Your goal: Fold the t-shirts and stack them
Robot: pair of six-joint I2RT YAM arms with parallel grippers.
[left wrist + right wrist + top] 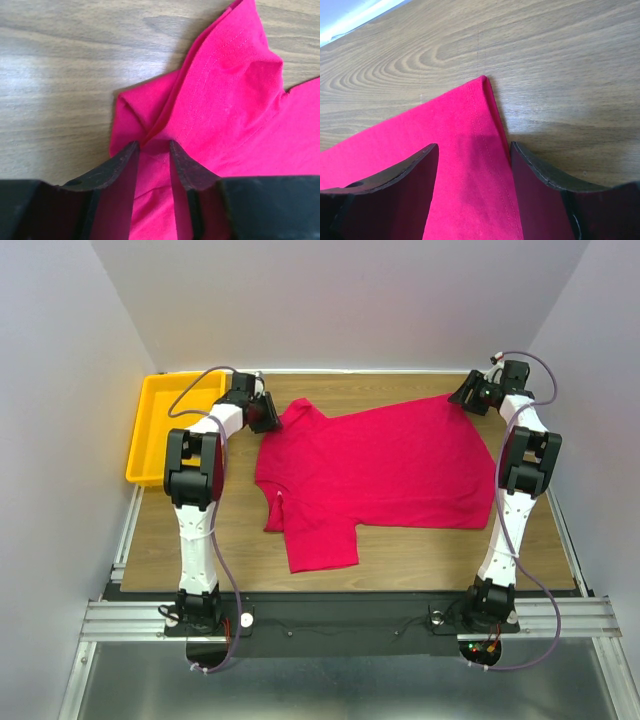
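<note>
Wood-grain worktop [420, 550], plain white walls [350, 300] around; yellow tray [150, 440] far left. Your red t-shirt [380, 470] lies spread mid-worktop. Left end effector [152, 147] astride bunched sleeve [225, 75], grip unclear; right end effector [472, 150] fingers apart over hem corner [480, 95].

Wooden table [420, 545] carries a red t-shirt [390, 465] and yellow tray [150, 430].

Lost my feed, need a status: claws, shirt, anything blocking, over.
Left claw closing on red t-shirt sleeve. Right claw open astride hem corner. Shirt spread flat, unfolded. Nothing in the way.
</note>
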